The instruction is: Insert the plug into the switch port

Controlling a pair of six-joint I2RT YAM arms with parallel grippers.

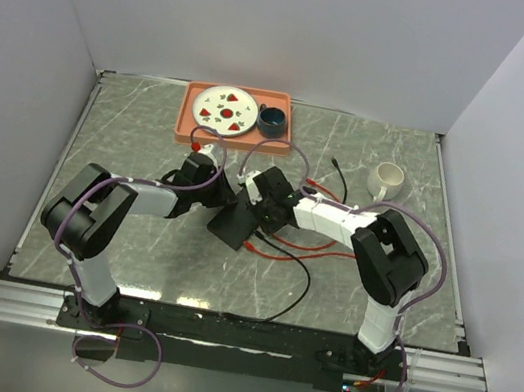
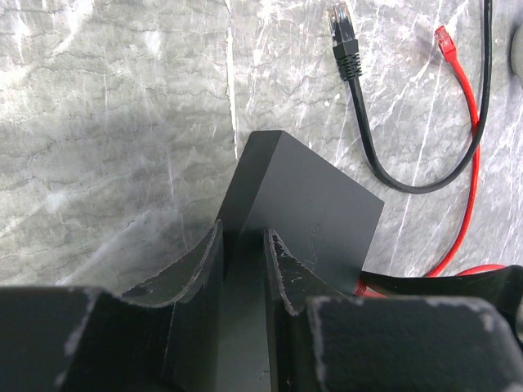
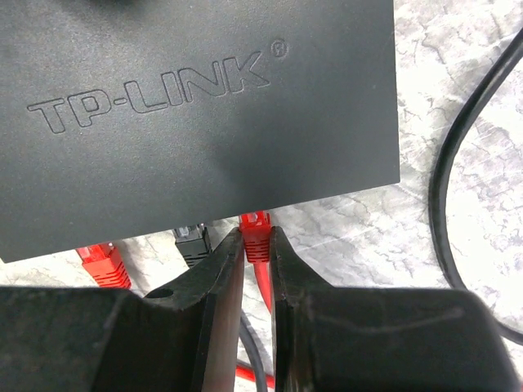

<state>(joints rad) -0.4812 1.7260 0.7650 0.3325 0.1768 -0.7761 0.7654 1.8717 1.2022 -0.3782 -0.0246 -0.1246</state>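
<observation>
Around the middle of the tabletop point(image 1: 133, 123), well apart from every edge, the right gripper point(image 3: 257, 235) is pinching a red plug point(image 3: 255, 222) between closed fingers. It is presenting the plug to the port side of the switch point(image 3: 204, 106). The plug's nose is touching or just entering that side. I cannot tell whether it is seated, as the ports are hiding under the top's edge. Just beside it, a black plug point(image 3: 192, 238) and a second red plug point(image 3: 100, 260) are sitting at neighbouring ports. The left gripper point(image 2: 243, 237) is clamping the switch from the opposite side, fingers closed over the slab's edge.

Doing this step well, I judge, is calling for a straight push along the plug's own length. The fingers should be staying square to the port side and not drifting toward the black plug. The left gripper should be bracing the switch so it is not sliding away. Pressing until the latch is catching matters more than speed.

As I read the top view, the switch's long axis is running from the near-left corner toward the far-right corner, and its port side is facing the near-right corner. The plug's long axis is lying across that, nose pointing toward the far-left corner, its cable point(image 3: 260, 282) trailing back between the fingers.
</observation>
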